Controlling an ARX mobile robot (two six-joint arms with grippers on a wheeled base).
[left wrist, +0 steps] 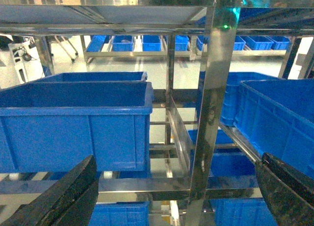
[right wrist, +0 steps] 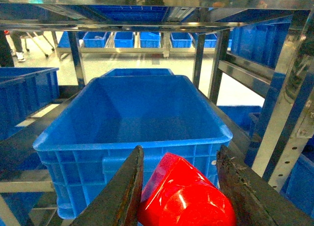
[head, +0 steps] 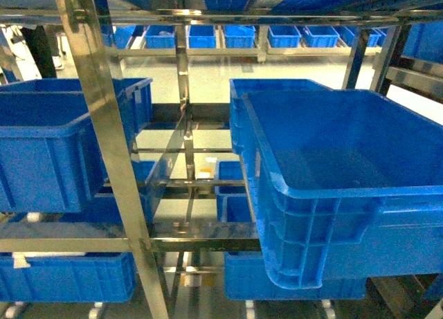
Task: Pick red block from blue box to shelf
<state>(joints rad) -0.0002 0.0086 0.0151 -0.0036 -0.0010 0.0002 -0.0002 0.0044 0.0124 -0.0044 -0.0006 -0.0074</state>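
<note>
Glossy small red plastic block (right wrist: 184, 196), light, stiff and slippery, sits clamped in the right tool (right wrist: 179, 191), bottom centre; left tool (left wrist: 167, 196) stands apart.

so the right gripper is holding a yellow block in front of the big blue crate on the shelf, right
Not quite: the block is red, not yellow. The right wrist view shows it between the fingers of the right gripper, in front of the big blue crate on the shelf.
</note>
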